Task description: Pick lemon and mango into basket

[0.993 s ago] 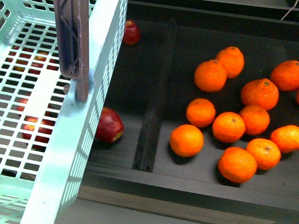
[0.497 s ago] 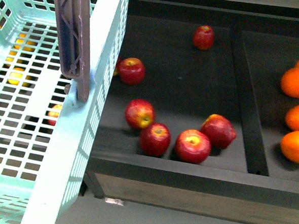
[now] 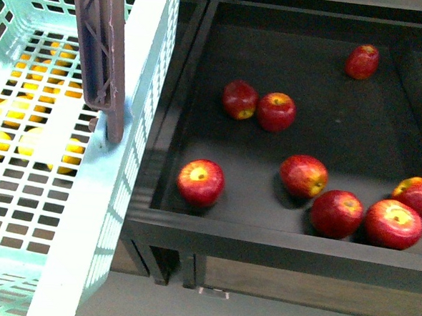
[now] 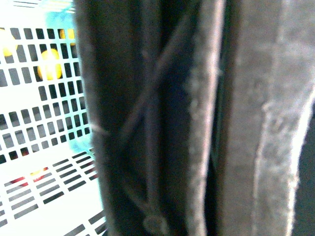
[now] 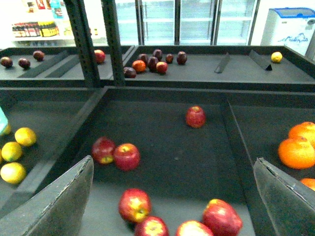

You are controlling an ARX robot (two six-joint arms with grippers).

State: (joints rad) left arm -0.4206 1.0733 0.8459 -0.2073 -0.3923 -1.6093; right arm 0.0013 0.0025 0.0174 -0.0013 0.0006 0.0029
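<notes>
Basket [image 3: 136, 146] hangs at the left of the front view by its brown handle [image 3: 99, 51], as before, but the display behind it has slid rightward. A second ago tangerines lay beside it, then red apples. Now yellow fruit, judged to be the lemon [image 3: 31, 141] stock, shows through the slotted floor, with the red apples [image 3: 201, 181] in the dark compartment [image 3: 277, 244] to its right. Don't treat this as arrival yet at the lemon bin. No fruit shows inside the basket, and you cannot pick out the mango in any view. For the left hand, the handle fills its wrist view, so you cannot tell how its jaws stand. The right hand [image 5: 172, 167] is spread wide, empty and touching nothing, poised over the apple compartment.
</notes>
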